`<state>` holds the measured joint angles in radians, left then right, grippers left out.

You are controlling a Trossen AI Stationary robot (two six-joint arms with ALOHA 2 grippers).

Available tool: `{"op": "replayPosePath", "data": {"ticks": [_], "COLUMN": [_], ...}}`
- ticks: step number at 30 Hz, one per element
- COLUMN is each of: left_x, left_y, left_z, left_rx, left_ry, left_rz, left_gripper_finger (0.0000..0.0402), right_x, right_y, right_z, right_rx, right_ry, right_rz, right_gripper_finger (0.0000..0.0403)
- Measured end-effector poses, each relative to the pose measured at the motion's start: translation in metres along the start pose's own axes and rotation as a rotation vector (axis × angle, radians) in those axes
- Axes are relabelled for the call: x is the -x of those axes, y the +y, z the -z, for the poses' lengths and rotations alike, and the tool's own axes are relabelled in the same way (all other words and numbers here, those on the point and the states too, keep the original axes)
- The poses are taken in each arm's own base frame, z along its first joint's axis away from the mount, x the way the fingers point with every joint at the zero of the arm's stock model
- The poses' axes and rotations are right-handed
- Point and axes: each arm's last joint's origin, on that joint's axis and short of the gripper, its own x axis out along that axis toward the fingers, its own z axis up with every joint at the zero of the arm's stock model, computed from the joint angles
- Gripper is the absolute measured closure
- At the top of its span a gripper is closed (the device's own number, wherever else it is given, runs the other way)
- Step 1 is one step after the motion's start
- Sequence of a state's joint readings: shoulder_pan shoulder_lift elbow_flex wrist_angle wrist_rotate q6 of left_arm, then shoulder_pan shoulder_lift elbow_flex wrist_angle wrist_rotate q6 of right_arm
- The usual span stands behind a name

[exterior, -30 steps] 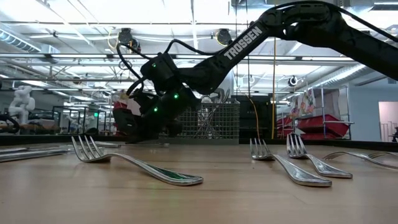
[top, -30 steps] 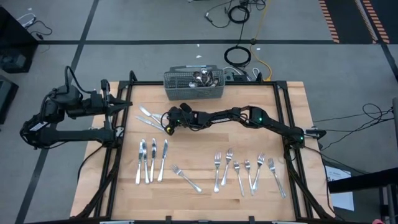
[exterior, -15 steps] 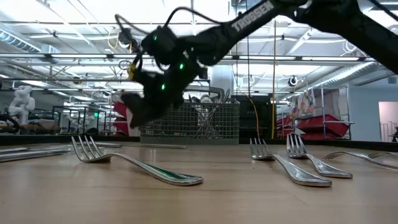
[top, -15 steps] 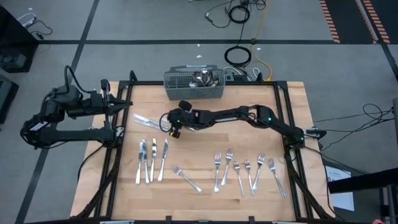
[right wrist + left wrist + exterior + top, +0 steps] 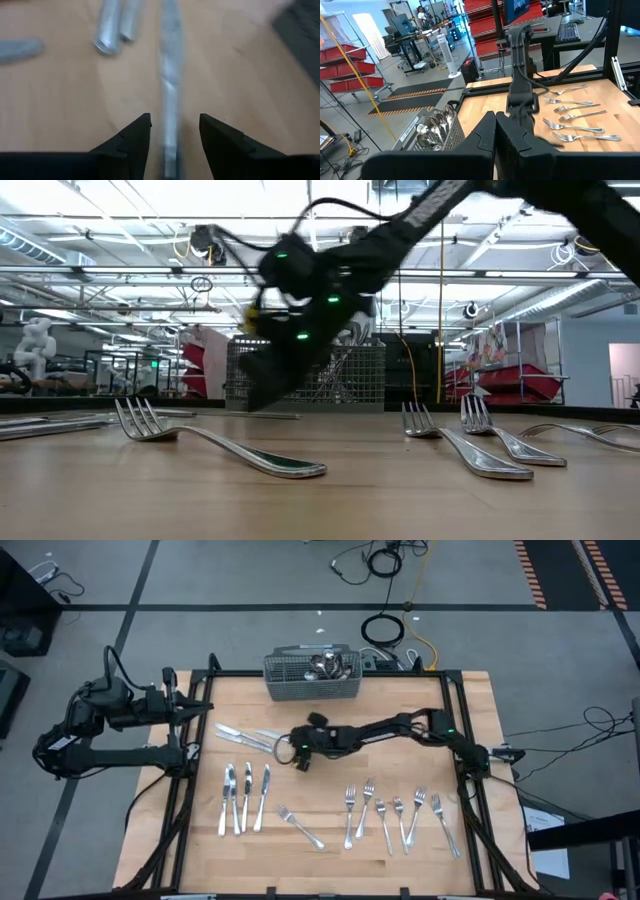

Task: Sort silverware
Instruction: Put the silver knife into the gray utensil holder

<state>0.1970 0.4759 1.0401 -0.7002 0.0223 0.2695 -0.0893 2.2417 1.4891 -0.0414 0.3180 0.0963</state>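
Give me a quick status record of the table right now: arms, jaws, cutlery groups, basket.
right gripper: over mid-table, jaws open, holding nothing
left gripper: parked at the table's left edge, jaws shut
loose knives: lying flat, just left of the right gripper
knife row: four side by side, front left
forks: grouped front right
lone fork: front centre, apart from the group
basket: back edge, cutlery still inside

Silverware (image 5: 395, 817) flat on table, grouped by type.
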Motion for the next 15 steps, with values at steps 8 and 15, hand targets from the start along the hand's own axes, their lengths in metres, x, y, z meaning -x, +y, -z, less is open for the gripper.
{"op": "replayPosePath", "data": {"ticks": [8, 15], "left_x": [0.0, 0.0], "left_y": [0.0, 0.001], "left_z": [-0.001, -0.003], "left_rx": [-0.01, -0.007], "left_ry": [-0.014, -0.035], "left_rz": [-0.004, -0.015], "left_gripper_finger": [0.0391, 0.0391], "right_x": [0.039, 0.039], "right_y": [-0.021, -0.012], "right_z": [0.055, 0.065], "right_rx": [-0.19, -0.172], "right_ry": [-0.232, -0.244], "right_rz": [-0.014, -0.052], "right_gripper_finger": [0.0242, 0.0237]}}
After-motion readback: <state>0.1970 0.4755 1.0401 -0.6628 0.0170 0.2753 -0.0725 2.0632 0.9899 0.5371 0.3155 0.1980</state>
